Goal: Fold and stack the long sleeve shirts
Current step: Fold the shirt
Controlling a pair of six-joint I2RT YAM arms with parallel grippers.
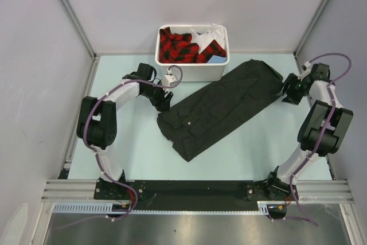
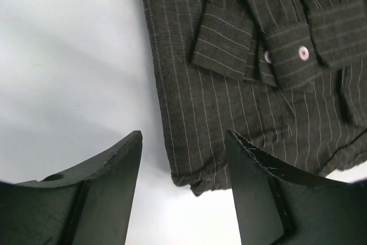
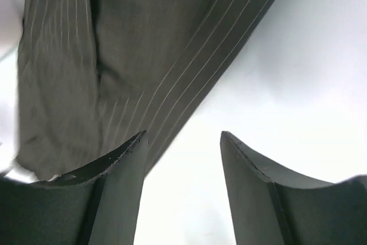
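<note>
Wrist views showed left gripper and right gripper spread, empty, at edges of the shirt: soft, light cloth, probably best pinched at corners.

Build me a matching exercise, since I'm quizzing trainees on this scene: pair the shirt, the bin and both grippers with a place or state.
Things: 1 pinstriped shirt; 2 white bin; 3 left gripper; 4 right gripper.
Matches: A holds red-and-black plaid cloth; B open at the shirt's left end; C lies diagonally on the table; D open at the shirt's right end.
Pairs: 1-C; 2-A; 3-B; 4-D.
</note>
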